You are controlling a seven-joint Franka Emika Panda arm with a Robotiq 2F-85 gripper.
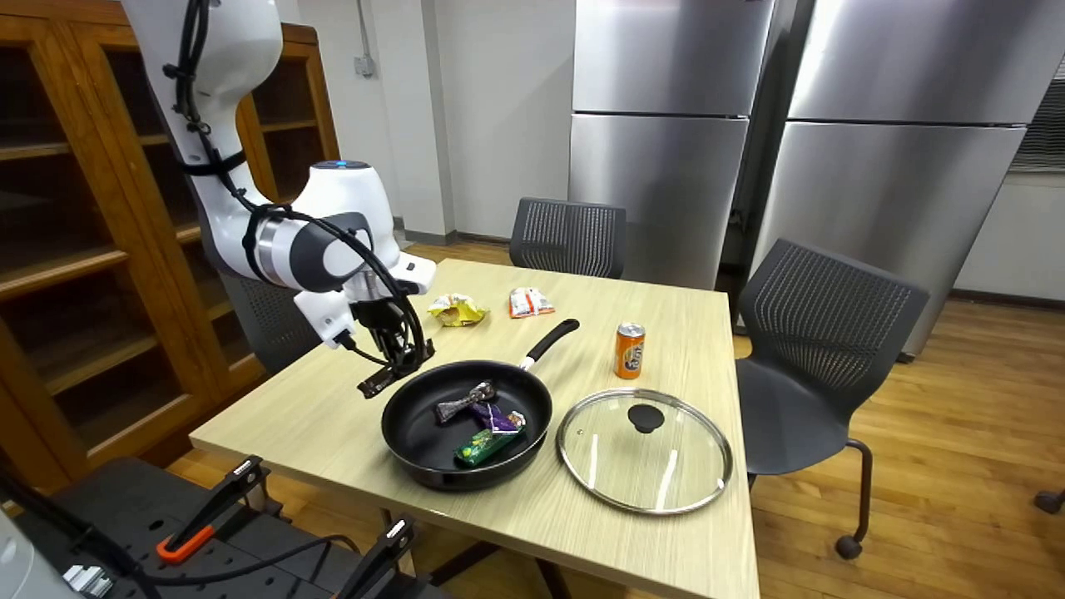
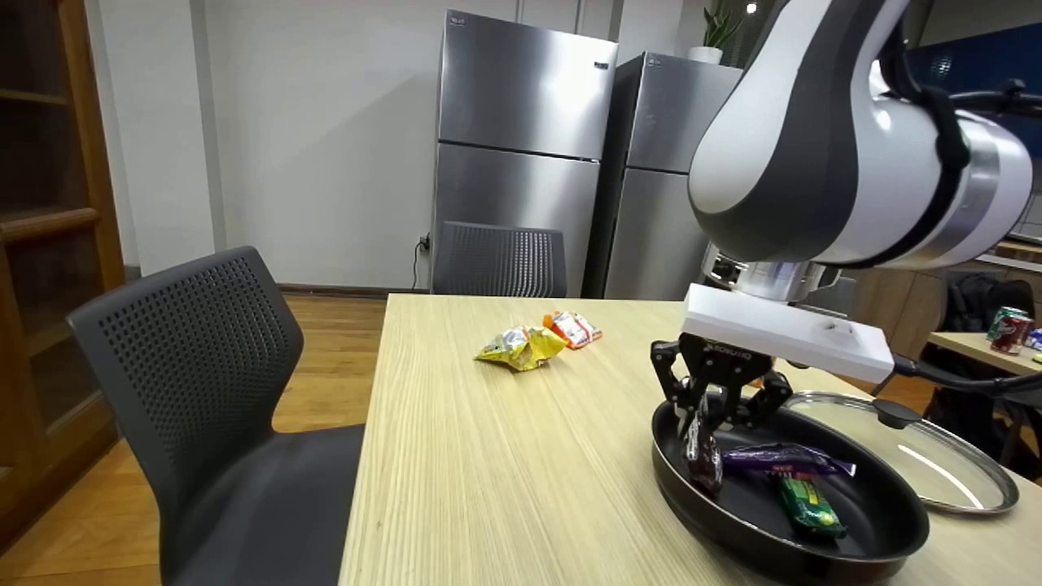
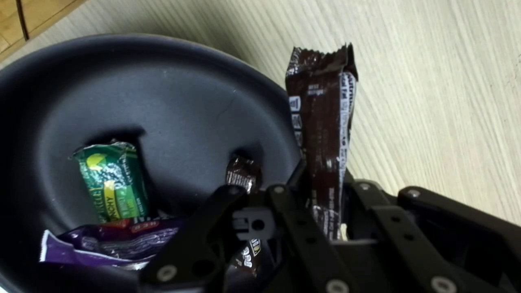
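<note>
My gripper (image 3: 324, 181) is shut on a dark brown wrapped bar (image 3: 319, 114), which sticks out beyond the fingers beside the pan's rim. In both exterior views the gripper (image 1: 398, 364) (image 2: 707, 411) is at the pan's edge. The black frying pan (image 1: 395, 437) (image 3: 163, 40) holds a green wrapped bar (image 3: 114, 183) (image 1: 487, 445) (image 2: 810, 506), a purple wrapper (image 3: 118, 242) (image 1: 497, 418) (image 2: 777, 458) and another brown wrapped bar (image 1: 463, 403) (image 3: 243, 173). The fingers partly hide this brown bar in the wrist view.
A glass lid (image 1: 645, 478) (image 2: 944, 464) lies beside the pan, with an orange can (image 1: 630, 349) behind it. A yellow bag (image 1: 456, 309) (image 2: 523, 348) and a white-and-orange bag (image 1: 530, 302) (image 2: 575, 329) lie farther back. Chairs (image 1: 832, 333) (image 2: 212, 366) surround the table.
</note>
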